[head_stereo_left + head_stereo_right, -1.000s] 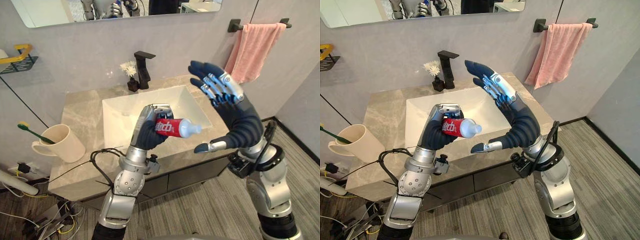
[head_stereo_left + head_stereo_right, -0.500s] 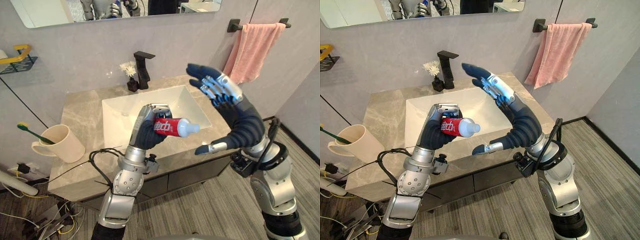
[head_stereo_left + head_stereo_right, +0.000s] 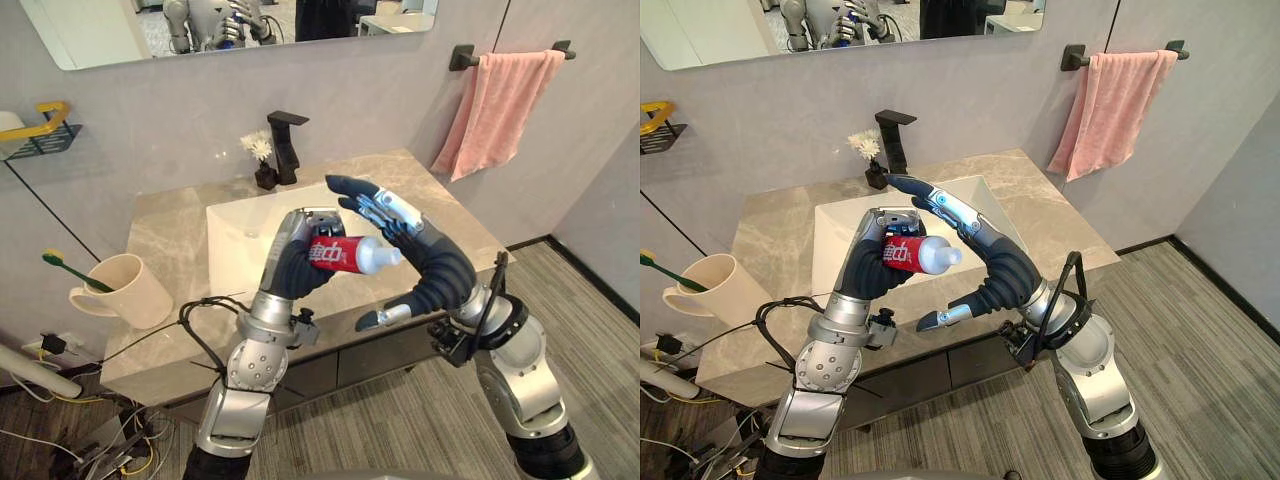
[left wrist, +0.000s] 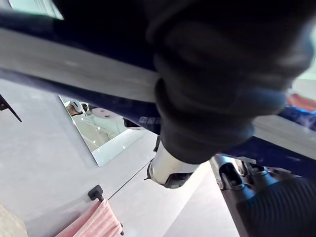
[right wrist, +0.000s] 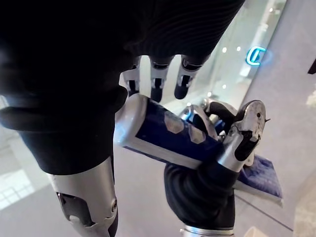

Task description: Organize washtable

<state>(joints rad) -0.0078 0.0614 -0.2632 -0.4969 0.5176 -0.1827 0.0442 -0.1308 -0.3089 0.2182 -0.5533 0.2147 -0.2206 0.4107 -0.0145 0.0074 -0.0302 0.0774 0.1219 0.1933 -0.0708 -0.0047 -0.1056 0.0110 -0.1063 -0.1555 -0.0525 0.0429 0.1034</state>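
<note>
Toothpaste tube (image 3: pixel 345 255) is being held up in the robot's left hand (image 3: pixel 295 262) while the right hand (image 3: pixel 435 265) is hovering at its cap end.

The marble washtable (image 3: pixel 170 230) and its white sink (image 3: pixel 235 235) are lying below both hands, with a pink towel (image 3: pixel 495 110) hanging beyond the right hand and a cream cup (image 3: pixel 120 290) standing outside the left arm. The left hand's fingers are curling round the tube's red body, the white cap (image 3: pixel 380 258) jutting toward the right hand. That hand's fingers are spreading straight just behind the cap, thumb apart below, clasping nothing; contact cannot be judged. The tube is looking light and soft-walled, likely to buckle under a hard squeeze, so the stiffer shoulder by the cap is probably offering the surest hold.
</note>
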